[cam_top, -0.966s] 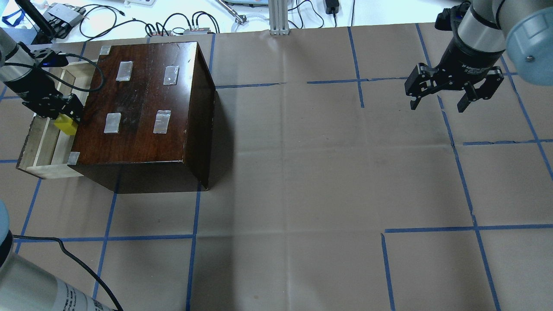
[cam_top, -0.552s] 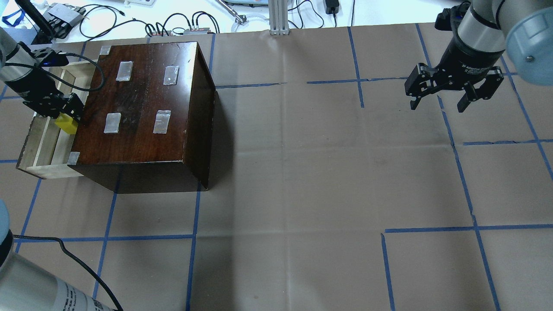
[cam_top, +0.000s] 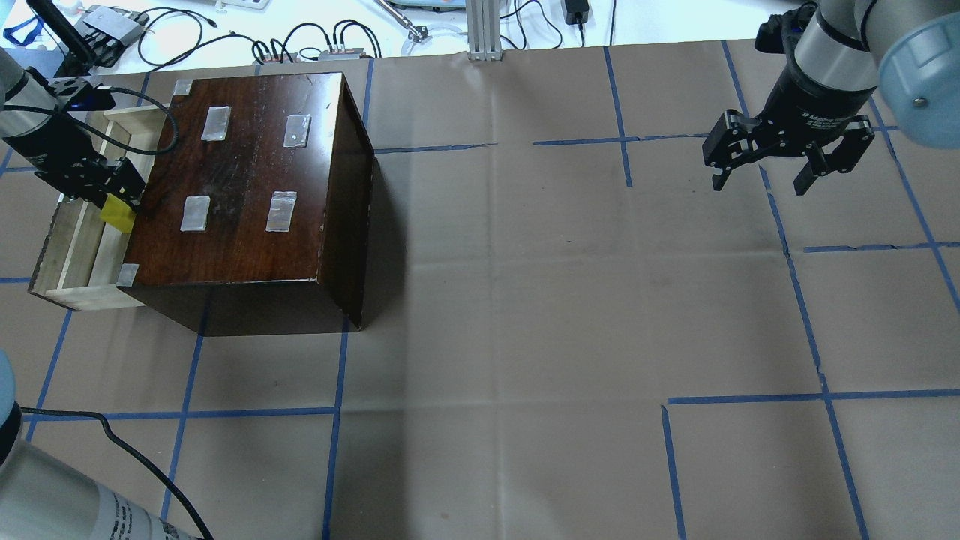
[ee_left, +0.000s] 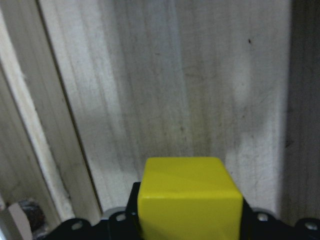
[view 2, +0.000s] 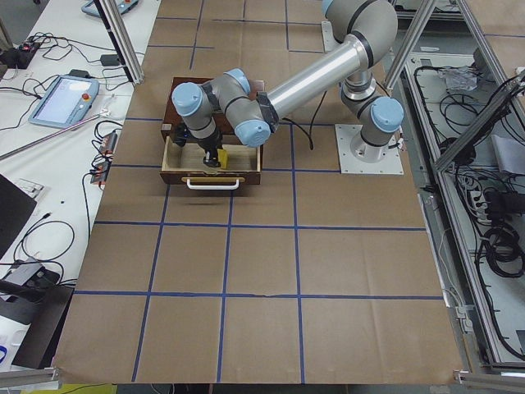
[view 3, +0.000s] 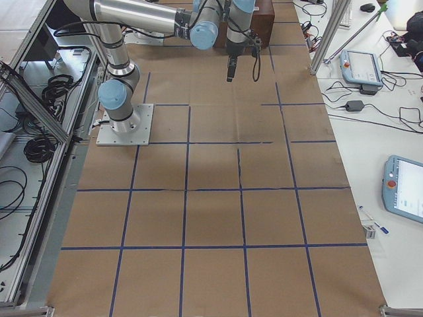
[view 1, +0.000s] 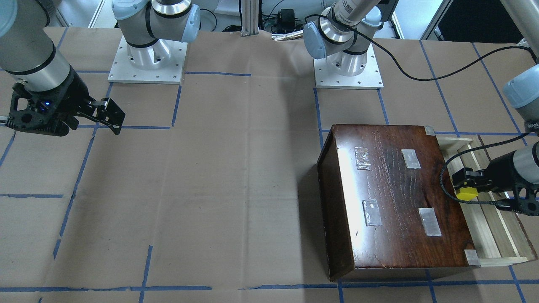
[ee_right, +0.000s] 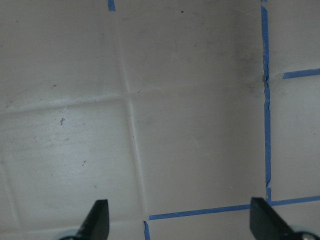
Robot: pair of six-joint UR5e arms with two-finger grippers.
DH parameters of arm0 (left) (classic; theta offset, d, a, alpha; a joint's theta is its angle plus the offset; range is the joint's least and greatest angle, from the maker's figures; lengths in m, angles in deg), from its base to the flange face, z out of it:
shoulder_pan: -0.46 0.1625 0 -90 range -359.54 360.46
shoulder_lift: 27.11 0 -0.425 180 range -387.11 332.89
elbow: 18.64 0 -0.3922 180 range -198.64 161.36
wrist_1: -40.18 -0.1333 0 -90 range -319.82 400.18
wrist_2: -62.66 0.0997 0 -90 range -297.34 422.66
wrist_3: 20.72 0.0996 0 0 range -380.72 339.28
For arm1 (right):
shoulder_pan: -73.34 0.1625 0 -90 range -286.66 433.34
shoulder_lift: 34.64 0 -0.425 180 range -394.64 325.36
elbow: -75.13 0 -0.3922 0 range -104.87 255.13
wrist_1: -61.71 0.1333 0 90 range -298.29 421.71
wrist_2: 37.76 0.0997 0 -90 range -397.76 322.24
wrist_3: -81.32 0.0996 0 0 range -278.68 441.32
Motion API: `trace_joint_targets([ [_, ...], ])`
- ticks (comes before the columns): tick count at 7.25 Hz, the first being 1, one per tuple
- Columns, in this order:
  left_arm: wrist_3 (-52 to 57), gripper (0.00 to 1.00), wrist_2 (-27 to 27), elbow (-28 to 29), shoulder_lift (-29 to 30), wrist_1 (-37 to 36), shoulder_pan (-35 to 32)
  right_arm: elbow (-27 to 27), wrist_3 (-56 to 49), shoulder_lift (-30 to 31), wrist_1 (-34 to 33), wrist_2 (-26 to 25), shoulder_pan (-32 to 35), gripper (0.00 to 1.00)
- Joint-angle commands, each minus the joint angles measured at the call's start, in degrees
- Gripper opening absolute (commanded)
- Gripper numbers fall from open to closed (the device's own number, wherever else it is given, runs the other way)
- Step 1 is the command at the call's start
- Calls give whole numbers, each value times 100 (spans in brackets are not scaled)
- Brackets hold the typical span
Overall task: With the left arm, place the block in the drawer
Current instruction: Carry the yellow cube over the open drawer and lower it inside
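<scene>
My left gripper [cam_top: 111,201] held the yellow block [cam_top: 118,214] tight between its 2 fingers [view 1: 465,176], over the open drawer [cam_top: 73,251], right beside the dark box [cam_top: 247,172]. I could not quite tell if the block touched the drawer floor. My right gripper [cam_top: 763,178] hung open, far from the box.

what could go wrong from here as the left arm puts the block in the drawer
1. The block, held in the left gripper, hangs right beside the dark box edge above the drawer; going down, the gripper might clip that edge.
2. The black cable loops over the box top and might snag on it.
3. How high the block hangs is unclear; released too high, it may bounce out of the shallow drawer.
</scene>
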Motion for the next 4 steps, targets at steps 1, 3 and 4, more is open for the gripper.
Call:
trace_joint_targets([
  [1,10,70,4,25,-17,-7,0,-9,0,0,0,0,0,100],
  [3,54,71,30,121,-156,-7,0,0,0,0,0,0,0,100],
  [4,19,74,30,148,-410,2,0,0,0,-9,0,0,0,100],
])
